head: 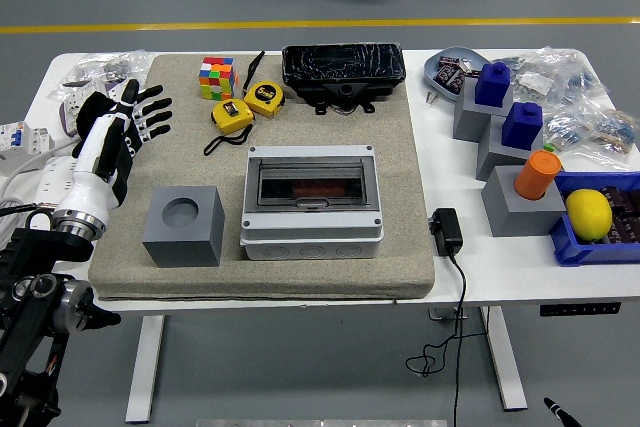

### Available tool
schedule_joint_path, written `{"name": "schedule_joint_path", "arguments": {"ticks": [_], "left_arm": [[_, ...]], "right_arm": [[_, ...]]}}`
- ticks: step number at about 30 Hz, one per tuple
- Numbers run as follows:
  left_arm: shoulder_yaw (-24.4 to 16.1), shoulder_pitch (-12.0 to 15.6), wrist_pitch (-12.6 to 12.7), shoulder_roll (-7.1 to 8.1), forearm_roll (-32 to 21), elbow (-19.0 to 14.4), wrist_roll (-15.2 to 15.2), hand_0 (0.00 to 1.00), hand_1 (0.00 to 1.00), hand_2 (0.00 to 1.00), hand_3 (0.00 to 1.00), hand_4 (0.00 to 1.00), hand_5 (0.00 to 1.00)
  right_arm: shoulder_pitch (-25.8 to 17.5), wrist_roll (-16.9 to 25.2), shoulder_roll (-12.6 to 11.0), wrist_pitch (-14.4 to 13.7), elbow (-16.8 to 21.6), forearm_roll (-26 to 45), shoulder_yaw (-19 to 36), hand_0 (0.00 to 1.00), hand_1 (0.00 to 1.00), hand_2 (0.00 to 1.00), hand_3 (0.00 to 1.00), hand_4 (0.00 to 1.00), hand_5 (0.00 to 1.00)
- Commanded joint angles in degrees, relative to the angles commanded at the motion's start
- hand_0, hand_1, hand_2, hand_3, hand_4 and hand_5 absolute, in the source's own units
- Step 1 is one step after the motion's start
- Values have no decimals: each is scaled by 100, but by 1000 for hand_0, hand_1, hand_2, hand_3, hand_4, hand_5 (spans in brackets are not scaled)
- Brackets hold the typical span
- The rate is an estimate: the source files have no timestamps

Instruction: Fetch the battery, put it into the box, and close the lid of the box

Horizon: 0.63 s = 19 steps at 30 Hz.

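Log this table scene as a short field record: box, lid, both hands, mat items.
box: grey box at the middle of the mat
lid: shut, reddish thing dimly visible through it
left hand: left hand over the mat's left edge, fingers spread, holding nothing
right hand: only a fingertip in view
mat items: grey block with round hole, two yellow tape measures, colour cube, black tray

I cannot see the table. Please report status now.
Left hand open, holding nothing. Right hand barely in view. Box lid shut, red thing inside. Nothing in the way.
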Motion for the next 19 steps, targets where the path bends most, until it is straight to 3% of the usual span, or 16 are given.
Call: {"name": "schedule_joint_path", "arguments": {"ticks": [19], "left_arm": [[36, -3, 17, -5, -27, 40, -42, 726, 779, 770, 791, 998, 998]], "right_arm": [[5, 0, 7, -5, 0, 0, 10, 789, 710, 716, 765, 998, 993]]}}
